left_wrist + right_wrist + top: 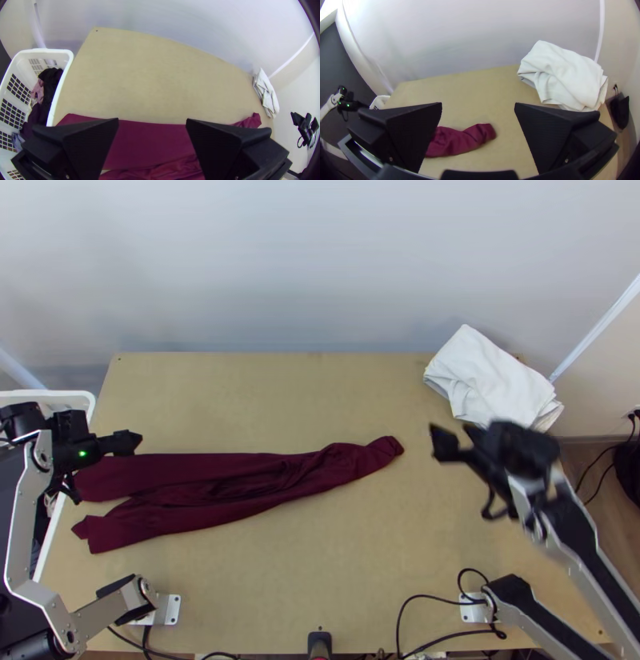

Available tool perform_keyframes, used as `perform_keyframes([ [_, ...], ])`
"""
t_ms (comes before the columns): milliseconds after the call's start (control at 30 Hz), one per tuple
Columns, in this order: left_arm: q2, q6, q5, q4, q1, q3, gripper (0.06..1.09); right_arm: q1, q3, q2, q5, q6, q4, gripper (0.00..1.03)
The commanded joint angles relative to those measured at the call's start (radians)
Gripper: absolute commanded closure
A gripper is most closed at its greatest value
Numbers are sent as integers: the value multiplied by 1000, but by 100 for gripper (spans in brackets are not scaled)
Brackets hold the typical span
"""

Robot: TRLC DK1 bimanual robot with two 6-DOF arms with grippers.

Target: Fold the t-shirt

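Toward nine o'clock on the table [360, 580], the t-shirt [232, 492] sprawled rumpled; my left claw [152, 119] and right claw [478, 103] gaped wide, and pinching just one layer could have skewed it!

a dark burgundy t-shirt [192, 466] lies lengthwise across the left and middle of the light wooden table [272, 400], gathered into a long, uneven strip. its wider left end parts into two flat sections with a notch between; deep creases run along the middle, and the right end tapers to a rumpled, bunched tip.
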Motion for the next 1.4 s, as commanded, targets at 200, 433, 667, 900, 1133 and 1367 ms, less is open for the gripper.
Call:
perform_keyframes([
  [200,-42,-22,13,31,8,-51,11,136,323,353,1,463,-177,8],
  [433,-60,-22,13,31,30,-56,11,187,469,550,-157,724,-241,9],
  [667,-66,-26,13,31,31,-53,11,259,610,788,-310,796,-336,10],
  [900,-54,-22,12,31,31,-24,11,290,681,963,-424,834,-387,19],
  [1133,-43,-23,12,31,39,2,11,258,730,1047,-422,823,-387,35],
  [1367,-40,-25,12,31,39,4,11,242,745,1104,-424,819,-392,35],
])
